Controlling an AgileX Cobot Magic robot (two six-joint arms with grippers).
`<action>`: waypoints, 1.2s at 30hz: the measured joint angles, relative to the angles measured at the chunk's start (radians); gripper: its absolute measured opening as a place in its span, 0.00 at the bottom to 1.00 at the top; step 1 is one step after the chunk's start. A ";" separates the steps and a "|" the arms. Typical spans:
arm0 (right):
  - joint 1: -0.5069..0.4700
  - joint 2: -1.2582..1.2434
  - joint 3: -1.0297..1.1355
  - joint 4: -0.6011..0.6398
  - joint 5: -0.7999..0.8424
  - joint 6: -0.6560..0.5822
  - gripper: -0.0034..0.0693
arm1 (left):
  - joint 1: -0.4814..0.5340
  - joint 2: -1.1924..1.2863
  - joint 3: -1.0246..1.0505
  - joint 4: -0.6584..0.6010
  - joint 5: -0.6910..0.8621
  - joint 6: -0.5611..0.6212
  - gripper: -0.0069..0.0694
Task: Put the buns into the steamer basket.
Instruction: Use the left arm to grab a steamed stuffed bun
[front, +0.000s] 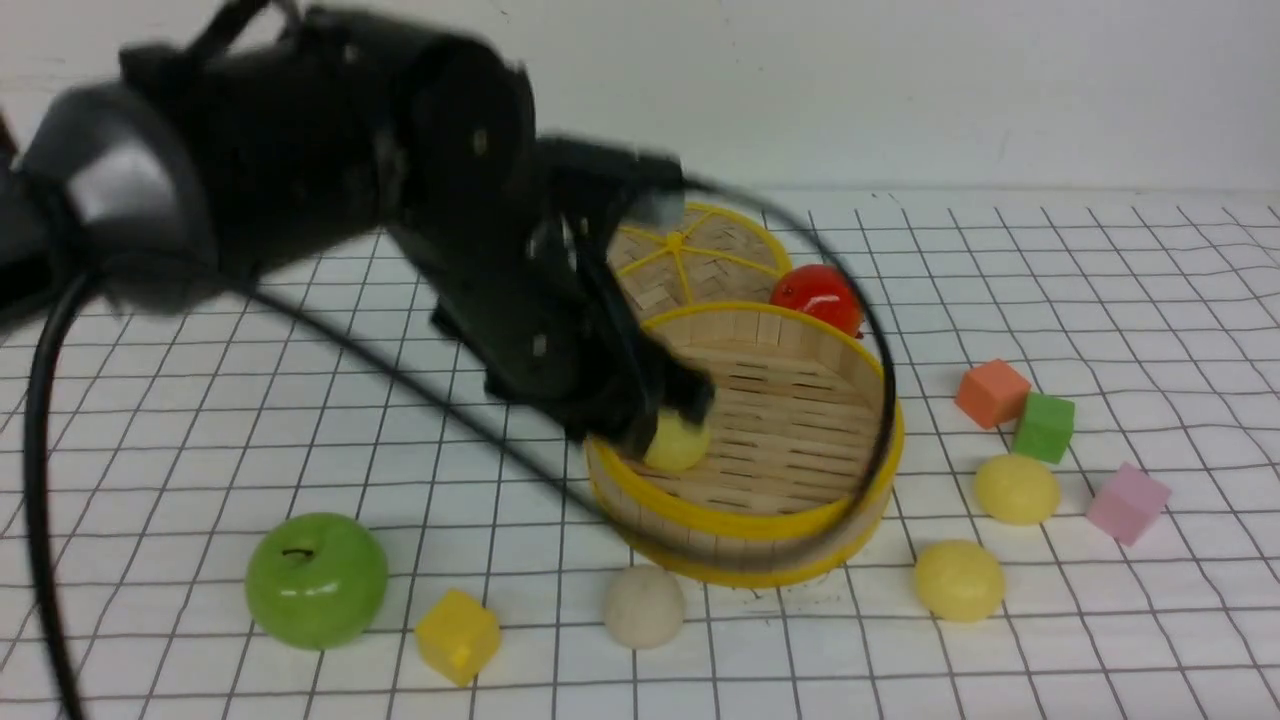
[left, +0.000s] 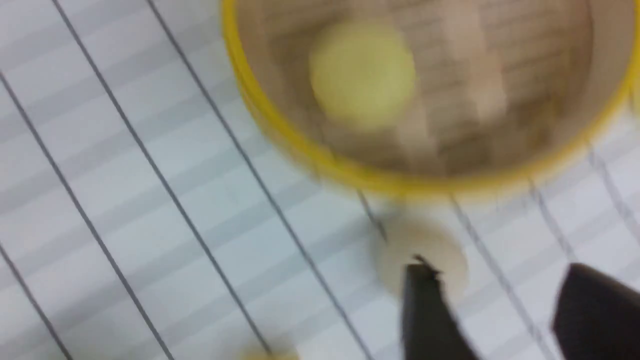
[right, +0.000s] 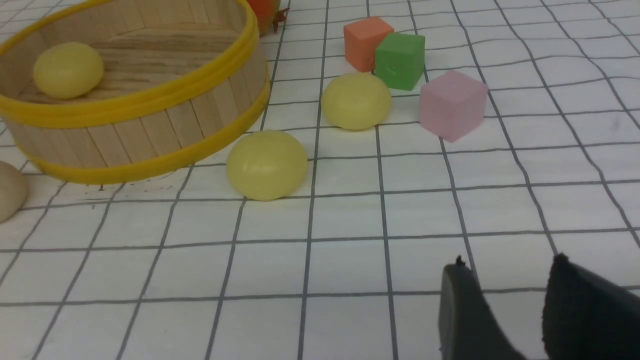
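The steamer basket stands mid-table, and shows in the left wrist view and the right wrist view. One pale yellow bun lies inside it by the left rim. My left gripper is blurred above that rim, open and empty. The off-white bun lies on the table in front of the basket. Two yellow buns lie right of the basket. My right gripper is open and empty over bare cloth.
A woven lid and a red tomato lie behind the basket. A green apple and a yellow cube are front left. Orange, green and pink cubes are right. The left arm's cable hangs over the basket.
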 joint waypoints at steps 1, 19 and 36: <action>0.000 0.000 0.000 0.000 0.000 0.000 0.38 | -0.022 -0.001 0.046 -0.002 -0.015 0.005 0.35; 0.000 0.000 0.000 0.000 0.000 0.000 0.38 | -0.057 0.154 0.127 0.055 -0.250 0.018 0.49; 0.000 0.000 0.000 0.000 0.000 0.000 0.38 | -0.044 0.201 0.123 0.079 -0.261 -0.001 0.10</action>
